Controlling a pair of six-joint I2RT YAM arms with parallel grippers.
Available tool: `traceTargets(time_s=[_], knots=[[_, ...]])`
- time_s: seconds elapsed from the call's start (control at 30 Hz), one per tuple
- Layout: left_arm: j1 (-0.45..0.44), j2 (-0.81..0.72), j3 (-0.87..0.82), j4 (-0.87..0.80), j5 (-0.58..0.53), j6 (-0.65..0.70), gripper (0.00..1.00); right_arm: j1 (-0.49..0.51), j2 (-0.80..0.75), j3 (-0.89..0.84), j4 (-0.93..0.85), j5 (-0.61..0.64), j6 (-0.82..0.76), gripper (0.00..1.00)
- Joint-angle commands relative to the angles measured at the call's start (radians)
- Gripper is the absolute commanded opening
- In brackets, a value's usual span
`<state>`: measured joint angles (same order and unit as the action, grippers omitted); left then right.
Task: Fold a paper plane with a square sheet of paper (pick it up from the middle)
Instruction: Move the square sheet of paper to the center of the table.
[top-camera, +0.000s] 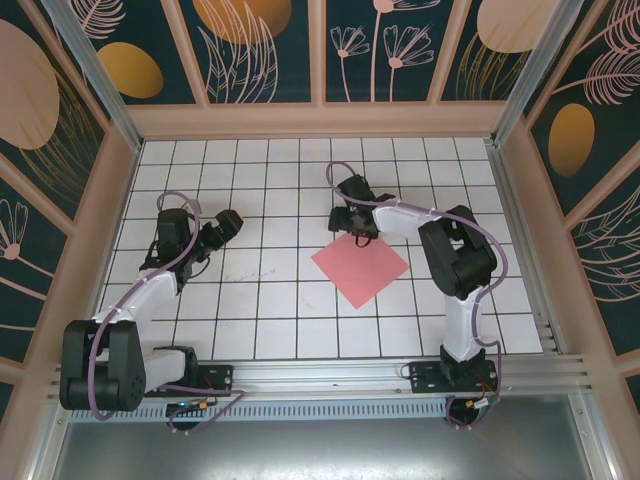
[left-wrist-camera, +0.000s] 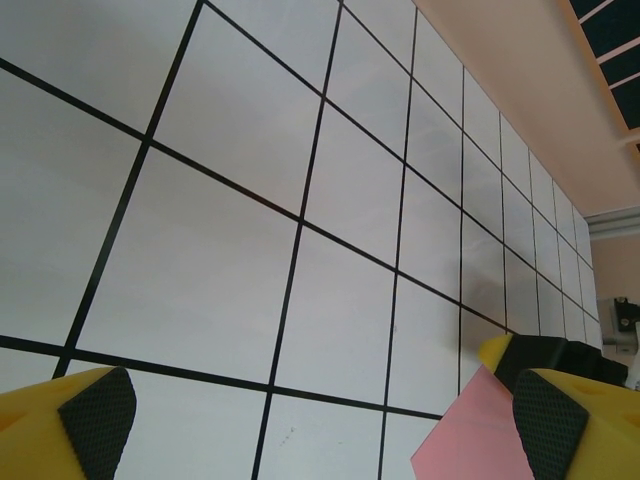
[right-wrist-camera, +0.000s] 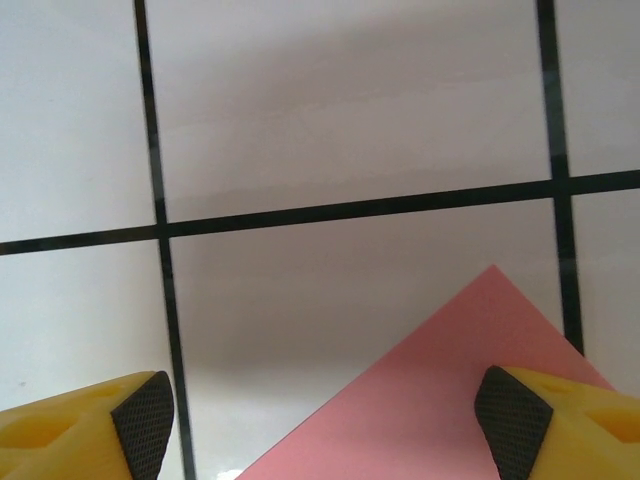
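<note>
Item: square sheet of paper (top-camera: 360, 270), salmon-pink, plain, lying flat on the counter (top-camera: 250, 300), right of centre, just in front of your right arm.
Orientation: you see it turned as a diamond; one corner points to the far wall, one to the near edge, the other two left and right.
Long axis: none, it's square; one diagonal runs near-far, the other left-right.
Condition: unfolded, no creases visible, edges clean; sheet spans approx. two tiles across.
Right end effector (top-camera: 358, 228): over the far corner, jaws wide apart, holding nothing. In your wrist cam, end effector (right-wrist-camera: 325, 425) has one pad (right-wrist-camera: 510, 420) above the pink sheet (right-wrist-camera: 450, 400), the other above bare tile; contact w/ paper: can't tell.
Left end effector (top-camera: 228, 222): well apart from the sheet, left side of counter, jaws fully spread, empty. Its wrist cam, end effector (left-wrist-camera: 320, 420), catches a corner of the sheet (left-wrist-camera: 470, 445) at lower right.
Surroundings: white tiles w/ black grid lines; leaf-print wall panels (top-camera: 260, 50) on three sides; metal rail (top-camera: 330, 375) along the near edge.
Obstructions: the right arm's wrist overhangs the sheet's far corner.
</note>
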<state>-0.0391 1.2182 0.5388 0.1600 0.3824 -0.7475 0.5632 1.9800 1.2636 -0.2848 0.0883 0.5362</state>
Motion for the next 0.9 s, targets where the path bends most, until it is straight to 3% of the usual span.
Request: traceTargets(time_s=[0.0, 0.17, 0.33, 0.43, 0.5, 0.67, 0.87], knots=[[0.004, -0.001, -0.01, 0.022, 0.031, -0.019, 0.99, -0.042, -0.03, -0.102, -0.117, 0.075, 0.051, 0.84], [-0.006, 0.007, -0.013, 0.034, 0.043, -0.03, 0.99, -0.067, -0.135, -0.232, -0.142, 0.123, 0.122, 0.84], [-0.046, 0.043, -0.001, 0.041, 0.051, -0.047, 0.99, -0.065, -0.258, -0.217, -0.195, 0.136, 0.087, 0.85], [-0.091, 0.063, 0.01, 0.045, 0.038, -0.06, 0.99, -0.039, -0.326, -0.223, -0.238, 0.118, 0.034, 0.98], [-0.119, 0.072, 0.01, 0.053, 0.026, -0.074, 0.99, -0.004, -0.352, -0.246, -0.271, 0.128, 0.015, 0.99], [-0.161, 0.093, 0.004, 0.091, 0.003, -0.12, 0.99, 0.095, -0.376, -0.309, -0.277, 0.079, -0.014, 0.99], [-0.202, 0.129, 0.026, 0.111, -0.023, -0.135, 0.99, 0.112, -0.334, -0.347, -0.263, 0.041, -0.022, 0.97]])
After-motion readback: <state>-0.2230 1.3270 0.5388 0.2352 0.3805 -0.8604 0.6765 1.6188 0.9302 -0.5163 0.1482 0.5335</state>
